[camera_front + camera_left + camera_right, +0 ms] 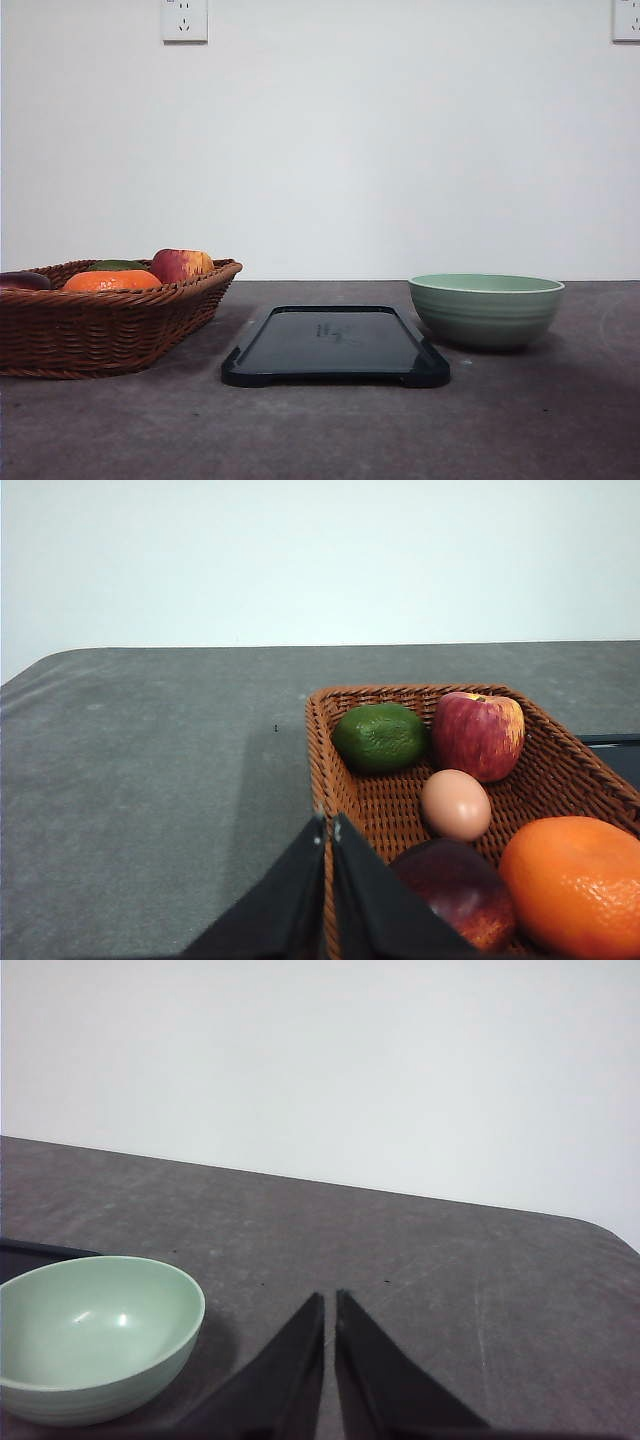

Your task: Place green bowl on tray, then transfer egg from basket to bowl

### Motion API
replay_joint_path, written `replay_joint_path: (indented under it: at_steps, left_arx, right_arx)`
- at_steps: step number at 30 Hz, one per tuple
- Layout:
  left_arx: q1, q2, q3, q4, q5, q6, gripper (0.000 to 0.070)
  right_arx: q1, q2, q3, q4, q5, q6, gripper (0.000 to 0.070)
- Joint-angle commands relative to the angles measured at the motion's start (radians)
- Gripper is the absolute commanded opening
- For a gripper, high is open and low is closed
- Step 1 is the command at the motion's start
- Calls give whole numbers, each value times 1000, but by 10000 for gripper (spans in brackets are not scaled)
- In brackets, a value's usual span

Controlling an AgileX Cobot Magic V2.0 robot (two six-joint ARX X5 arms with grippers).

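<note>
First step pending: the green bowl (pixel 486 309) stands on the table beside the tray's (pixel 335 345) right edge, the egg (pixel 455 804) apparently mid-basket (pixel 560 770); both grippers (pixel 329 1305) (pixel 329 825) closed, empty; the right must open and grasp the bowl's rim.

text: none legible | tray (pixel 335 345): faint mark, unreadable

Bare table (pixel 330 430) surrounds the green bowl (pixel 487 310); apple (pixel 478 735) and orange (pixel 575 885) crowd the egg (pixel 455 804).
</note>
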Motion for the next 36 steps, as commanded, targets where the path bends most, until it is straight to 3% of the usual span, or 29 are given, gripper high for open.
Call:
replay_joint_path:
  at_steps: [1, 4, 8, 15, 19, 22, 27, 36]
  left_arx:
    - [1, -1, -19, 18, 0, -1, 0]
    - [1, -1, -19, 51, 0, -38, 0]
    - [1, -1, -18, 120, 0, -194, 0]
    - [1, -1, -18, 172, 1, -542, 0]
    - [1, -1, -12, 198, 0, -749, 0]
    - [1, -1, -7, 262, -7, -743, 0]
    - [1, -1, -3, 383, -18, -636, 0]
    - [1, 56, 146, 351, -32, -505, 0]
  right_arx:
    - [-2, 1, -4, 11, 1, 13, 11]
    - [-2, 1, -4, 24, 1, 14, 11]
    - [-1, 1, -4, 47, 0, 56, 11]
    - [0, 1, -4, 55, 13, 378, 9]
    - [0, 1, -3, 97, 8, 503, 9]
    - [0, 1, -2, 153, 8, 559, 8]
    - [0, 2, 32, 201, 8, 559, 4]
    - [0, 111, 220, 132, -20, 436, 4]
